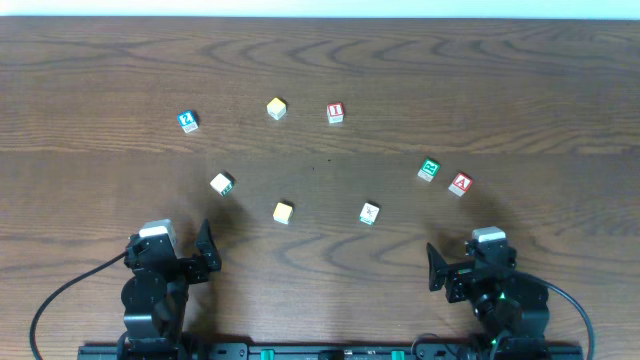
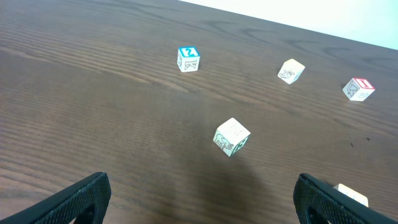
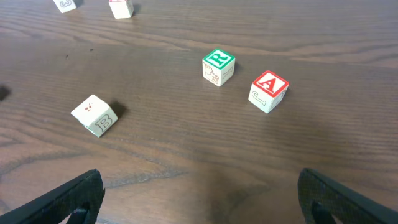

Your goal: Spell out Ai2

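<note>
Illumination over the table (image 1: 320,60) is even, diffuse and moderately bright, arriving from above; no hard glare appears on the wood. Beyond the far edge a white strip (image 1: 320,8) is overexposed. Each cube casts a short, soft-edged shadow at its base, as under the white cube (image 2: 232,136). Faint dark patches lie on the wood toward both near corners. The overhead view is coarse, and cube lettering is barely legible. In the wrist views the wood grain is sharp, while the fingers (image 2: 81,199) of the left gripper (image 2: 202,180) and the fingers (image 3: 68,199) of the right gripper (image 3: 200,177) read dark and soft.
</note>
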You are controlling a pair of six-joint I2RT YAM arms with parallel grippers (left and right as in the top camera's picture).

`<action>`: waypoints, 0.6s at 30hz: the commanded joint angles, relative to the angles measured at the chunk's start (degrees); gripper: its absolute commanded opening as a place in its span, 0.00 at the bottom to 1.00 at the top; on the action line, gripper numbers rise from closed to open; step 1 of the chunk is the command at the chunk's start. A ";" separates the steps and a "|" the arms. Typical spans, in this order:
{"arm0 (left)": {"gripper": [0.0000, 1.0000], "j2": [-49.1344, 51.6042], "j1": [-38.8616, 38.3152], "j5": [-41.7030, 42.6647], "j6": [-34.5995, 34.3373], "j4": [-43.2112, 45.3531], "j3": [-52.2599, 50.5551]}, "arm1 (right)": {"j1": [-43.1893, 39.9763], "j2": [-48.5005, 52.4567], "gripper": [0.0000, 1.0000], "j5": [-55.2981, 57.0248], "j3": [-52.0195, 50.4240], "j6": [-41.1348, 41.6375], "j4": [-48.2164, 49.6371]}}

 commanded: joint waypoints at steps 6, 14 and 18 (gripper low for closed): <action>0.95 -0.37 0.13 0.57 0.83 0.13 -1.11 | 0.57 -0.52 0.99 -0.92 -0.44 2.21 0.24; 0.95 -0.37 0.13 0.57 0.83 0.13 -1.11 | 0.57 -0.52 0.99 -16.98 -0.28 40.02 2.32; 0.96 -0.37 0.13 0.57 0.83 0.13 -1.11 | 0.57 -0.52 0.99 -19.87 -0.28 52.33 3.13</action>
